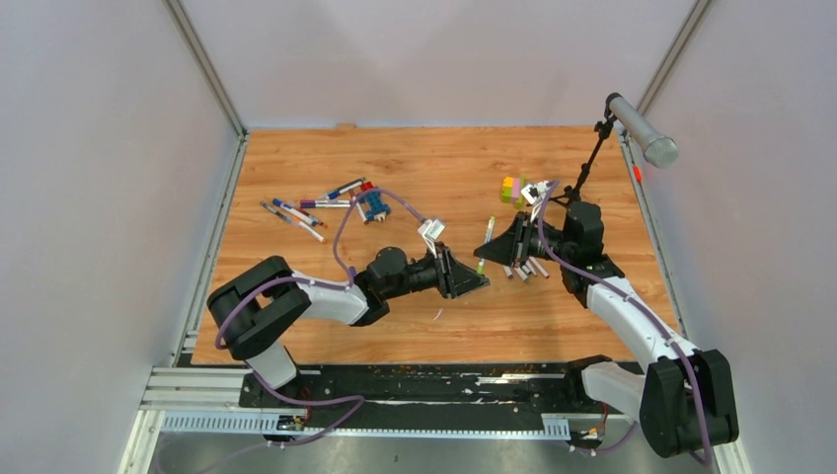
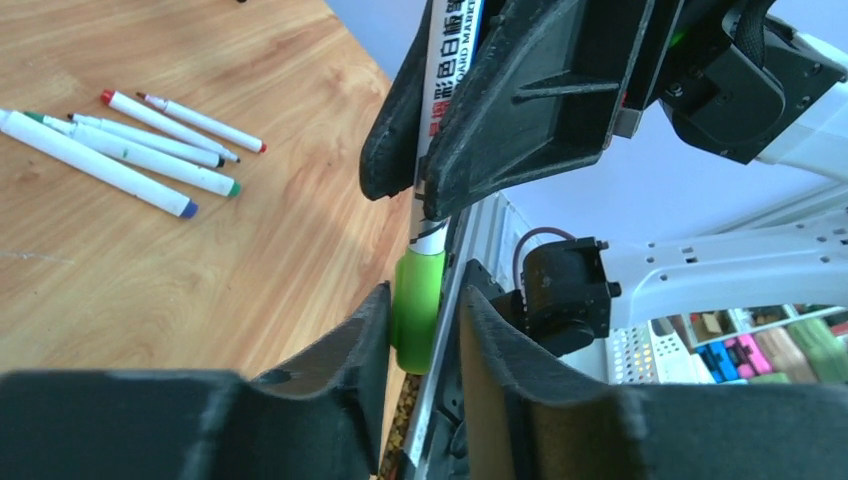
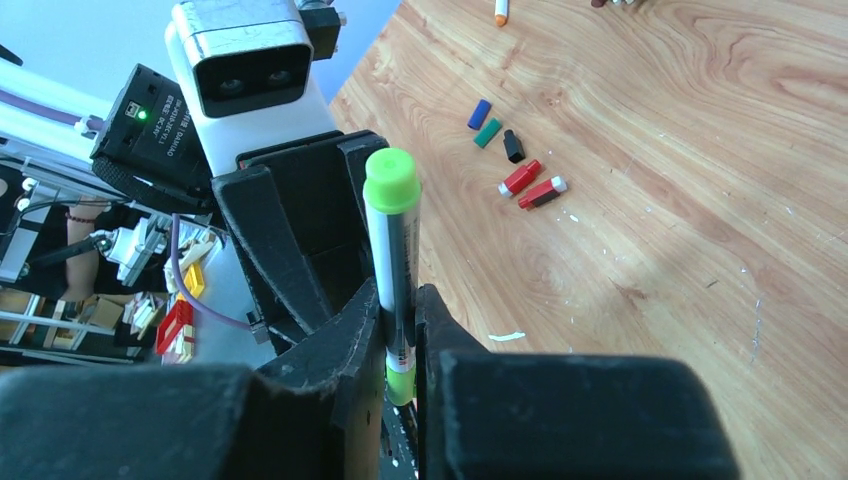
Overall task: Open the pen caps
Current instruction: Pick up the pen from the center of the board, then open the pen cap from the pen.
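Observation:
My right gripper (image 3: pixel 402 300) is shut on a white-barrelled pen (image 3: pixel 385 250) with green ends. Its green pen cap (image 3: pixel 390 180) points towards my left gripper (image 2: pixel 425 295). In the left wrist view the green cap (image 2: pixel 417 310) sits between my left fingers. One finger (image 2: pixel 365 340) touches it and the other stands a little apart, so the jaws are open around it. In the top view the two grippers meet at mid-table, left gripper (image 1: pixel 478 279) and right gripper (image 1: pixel 498 249), with the green cap (image 1: pixel 481 266) between them.
Several loose caps (image 3: pixel 513 146) lie on the wood. Uncapped pens (image 2: pixel 130 160) lie beside the right gripper. More pens (image 1: pixel 306 209) and a blue-and-red brick figure (image 1: pixel 372 204) lie far left. A block stack (image 1: pixel 513 190) and a microphone stand (image 1: pixel 642 128) are far right.

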Robot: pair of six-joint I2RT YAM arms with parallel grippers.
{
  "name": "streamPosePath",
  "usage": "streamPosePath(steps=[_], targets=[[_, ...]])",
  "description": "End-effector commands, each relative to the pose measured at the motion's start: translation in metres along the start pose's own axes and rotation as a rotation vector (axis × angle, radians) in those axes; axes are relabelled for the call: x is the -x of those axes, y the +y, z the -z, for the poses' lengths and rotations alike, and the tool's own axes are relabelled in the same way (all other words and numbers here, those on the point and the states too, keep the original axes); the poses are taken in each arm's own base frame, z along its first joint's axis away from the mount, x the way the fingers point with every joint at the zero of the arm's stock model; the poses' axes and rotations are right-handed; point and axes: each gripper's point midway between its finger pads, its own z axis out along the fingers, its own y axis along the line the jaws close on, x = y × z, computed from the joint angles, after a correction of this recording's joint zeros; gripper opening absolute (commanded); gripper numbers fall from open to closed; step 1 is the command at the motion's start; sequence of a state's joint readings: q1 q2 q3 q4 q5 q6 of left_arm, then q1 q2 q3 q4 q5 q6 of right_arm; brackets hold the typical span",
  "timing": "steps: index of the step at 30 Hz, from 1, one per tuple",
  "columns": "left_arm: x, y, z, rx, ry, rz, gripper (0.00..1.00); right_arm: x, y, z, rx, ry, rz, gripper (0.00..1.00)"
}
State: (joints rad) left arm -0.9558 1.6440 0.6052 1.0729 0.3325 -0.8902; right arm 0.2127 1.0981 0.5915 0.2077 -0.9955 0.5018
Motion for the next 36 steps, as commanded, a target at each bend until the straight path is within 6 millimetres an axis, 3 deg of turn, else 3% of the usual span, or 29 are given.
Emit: streamPosePath(steps=[1, 5, 7, 10, 13, 17, 19, 23, 29, 36], targets=[[0.009, -0.013, -0.009, -0.048, -0.012, -0.037, 0.28, 0.013, 0.002, 0.0, -0.015, -0.04, 0.067, 0.0], [0.004, -0.008, -0.01, -0.034, 0.013, -0.047, 0.03, 0.014, -0.002, 0.0, -0.026, -0.037, 0.082, 0.0], [-0.002, -0.003, -0.01, -0.019, 0.038, -0.062, 0.0, 0.016, -0.001, 0.0, -0.025, -0.042, 0.102, 0.0], [-0.012, 0.01, -0.008, 0.043, 0.087, -0.106, 0.0, 0.027, -0.001, -0.002, -0.032, -0.036, 0.123, 0.0], [-0.02, 0.015, -0.003, 0.121, 0.135, -0.215, 0.0, 0.055, 0.016, -0.003, -0.02, -0.017, 0.188, 0.0], [-0.022, 0.001, 0.007, 0.188, 0.148, -0.447, 0.0, 0.081, 0.043, 0.003, -0.012, -0.032, 0.255, 0.0], [-0.017, -0.007, 0.011, 0.193, 0.119, -0.473, 0.0, 0.088, 0.053, 0.004, -0.005, -0.034, 0.273, 0.0], [-0.008, -0.012, 0.022, 0.203, 0.05, -0.418, 0.0, 0.108, 0.074, 0.008, -0.003, -0.064, 0.358, 0.0], [-0.026, -0.017, 0.03, 0.141, 0.012, -0.188, 0.0, 0.141, 0.099, 0.02, -0.042, -0.124, 0.492, 0.0], [-0.036, -0.026, 0.037, 0.128, 0.013, -0.171, 0.0, 0.151, 0.109, 0.022, -0.037, -0.153, 0.523, 0.0]])
